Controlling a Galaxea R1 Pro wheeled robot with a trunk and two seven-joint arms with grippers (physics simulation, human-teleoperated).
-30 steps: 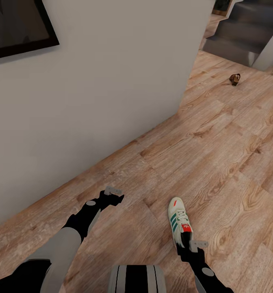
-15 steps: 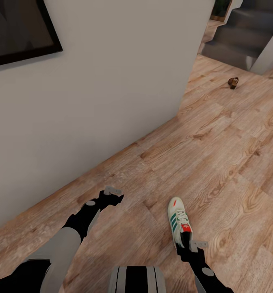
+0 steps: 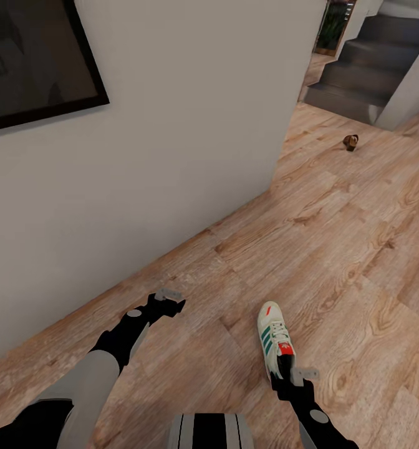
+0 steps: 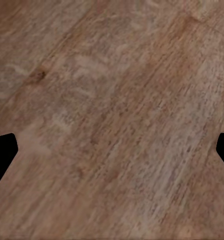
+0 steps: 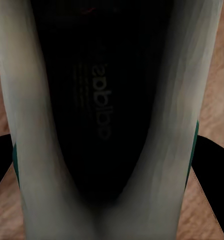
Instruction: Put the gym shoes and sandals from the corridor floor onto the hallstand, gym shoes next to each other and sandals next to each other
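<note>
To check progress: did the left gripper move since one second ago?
Yes, slightly. The left gripper shifted left relative to the gym shoe, which kept its place in the head view.

Matt grained wood-plank corridor floor [image 3: 334, 249]

A big plain wall [image 3: 172, 125] holds a dark picture frame [image 3: 35, 62]. The wood floor [image 3: 334, 249] runs to grey stairs [image 3: 365, 68]. Maybe a plant [image 3: 332, 28] stands behind.
</note>
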